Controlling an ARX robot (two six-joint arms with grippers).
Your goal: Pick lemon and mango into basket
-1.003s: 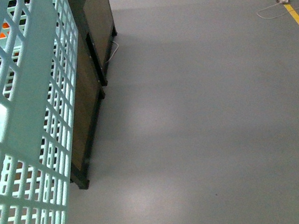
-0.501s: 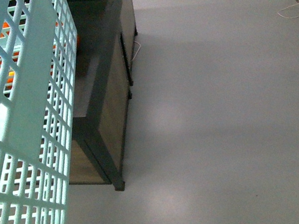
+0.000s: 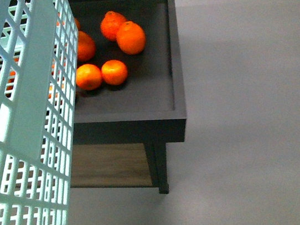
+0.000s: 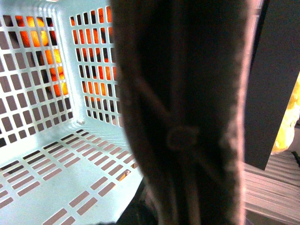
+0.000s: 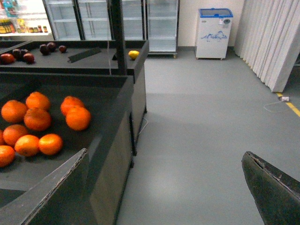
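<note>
The aqua basket (image 3: pixel 25 135) hangs close at the left of the front view, its slotted wall covering part of a dark tray. Seen from the left wrist, its slotted bottom (image 4: pixel 56 164) holds no fruit, and the brownish-mauve handle (image 4: pixel 187 117) fills the middle. My left gripper (image 4: pixel 183 206) is shut on that handle and mostly hidden behind it. My right gripper (image 5: pixel 165 157) is open over bare floor, with nothing between its fingers. A small yellow fruit (image 5: pixel 134 54), possibly the lemon, lies on a farther dark table. I cannot pick out the mango.
Several tangerines (image 3: pixel 115 71) lie in a dark tray (image 3: pixel 173 59) on a stand with a wooden lower shelf. Small dark red fruits (image 5: pixel 47 47) sit on the far table. Glass-door fridges (image 5: pixel 159 23) and a chest freezer (image 5: pixel 213 30) line the back wall. Grey floor (image 5: pixel 201 122) spreads to the right.
The front view has swung left: the tray of tangerines, earlier hidden or seen edge-on, now lies in full view. The basket keeps its place in the view.
</note>
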